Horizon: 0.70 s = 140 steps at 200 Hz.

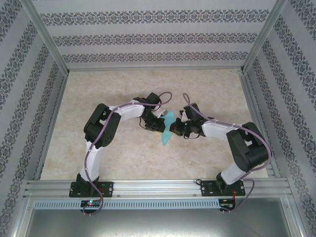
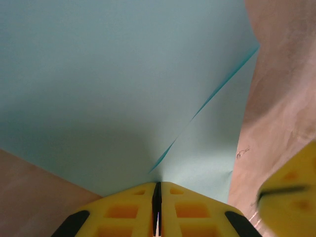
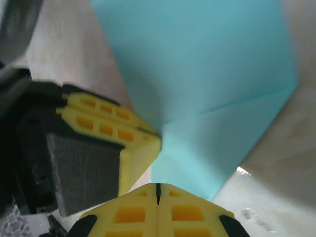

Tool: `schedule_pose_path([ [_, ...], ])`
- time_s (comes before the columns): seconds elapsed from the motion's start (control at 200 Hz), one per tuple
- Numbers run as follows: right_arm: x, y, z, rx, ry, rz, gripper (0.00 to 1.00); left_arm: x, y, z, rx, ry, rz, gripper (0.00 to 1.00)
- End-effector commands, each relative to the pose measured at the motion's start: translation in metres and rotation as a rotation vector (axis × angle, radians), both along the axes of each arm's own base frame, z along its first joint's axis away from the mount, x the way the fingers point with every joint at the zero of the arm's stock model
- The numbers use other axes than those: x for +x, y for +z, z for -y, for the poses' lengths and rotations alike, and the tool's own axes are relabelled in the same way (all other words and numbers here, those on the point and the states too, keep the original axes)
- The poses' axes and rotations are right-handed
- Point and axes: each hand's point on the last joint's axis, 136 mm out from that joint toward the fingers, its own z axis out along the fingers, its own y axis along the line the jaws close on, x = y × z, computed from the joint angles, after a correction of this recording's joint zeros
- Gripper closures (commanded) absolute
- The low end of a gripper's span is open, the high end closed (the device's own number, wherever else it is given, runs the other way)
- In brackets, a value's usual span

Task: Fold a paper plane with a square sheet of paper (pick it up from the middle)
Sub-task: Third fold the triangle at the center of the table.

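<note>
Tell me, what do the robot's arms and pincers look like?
Both the left arm and right arm have white links, bulky black joints and a loose purple cable. The left gripper and right gripper have yellow wedge-shaped fingers with rectangular pockets.

The paper (image 1: 169,131) is coloured turquoise; the left pincer (image 2: 157,184) and right pincer (image 3: 158,185) are moulded yellow; the surface (image 1: 123,153) is mottled beige; the walls (image 1: 158,29) are banded with grey ornamental stripes.
</note>
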Motion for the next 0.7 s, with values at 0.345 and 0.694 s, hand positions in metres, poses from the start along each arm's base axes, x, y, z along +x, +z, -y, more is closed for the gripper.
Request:
schedule_pose_path([
  [0.345, -0.019, -0.022, -0.024, 0.042, 0.040, -0.060, 0.99, -0.020, -0.059, -0.039, 0.212, 0.016, -0.095, 0.87],
  [0.694, -0.025, -0.031, -0.029, 0.044, 0.063, -0.077, 0.99, -0.020, -0.062, -0.041, 0.214, 0.018, -0.100, 0.87],
])
